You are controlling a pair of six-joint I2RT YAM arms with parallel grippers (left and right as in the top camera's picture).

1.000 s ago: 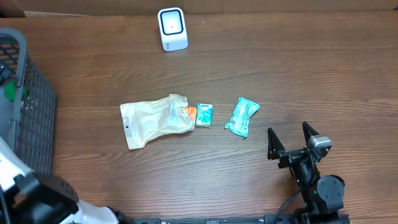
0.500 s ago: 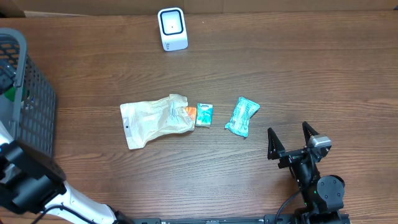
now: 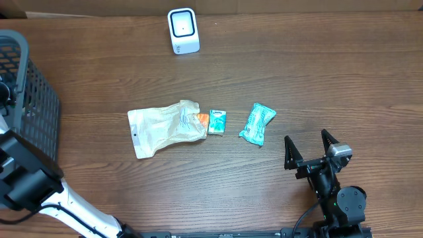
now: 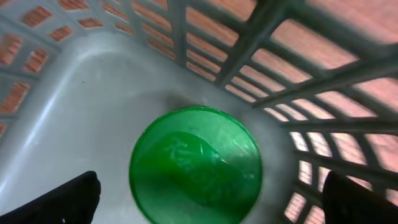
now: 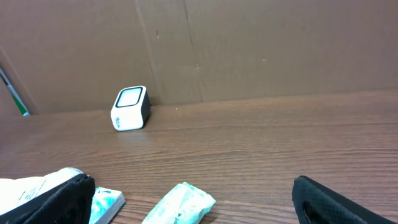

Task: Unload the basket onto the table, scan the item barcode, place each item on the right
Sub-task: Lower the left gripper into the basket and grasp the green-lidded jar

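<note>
Left arm [image 3: 26, 178] has slid along the basket [image 3: 36, 106]; its spread fingers [image 4: 68, 199] flank the green item [image 4: 196, 165] inside. Reach under way; next: lower, clench. Right fingers [image 3: 289, 153] spread too.

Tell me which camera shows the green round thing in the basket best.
The left wrist view: the green round container fills the middle of the frame, seen from above on the basket floor. Overhead shows the basket's wall, but I cannot make out the container there. The right wrist view shows neither.

It looks like a mock shop checkout on a wooden table [image 3: 330, 73]: a barcode scanner [image 3: 183, 30], a grey shopping basket [image 3: 36, 106], small packaged goods [image 3: 257, 123] and a cardboard backdrop [image 5: 261, 50].
</note>
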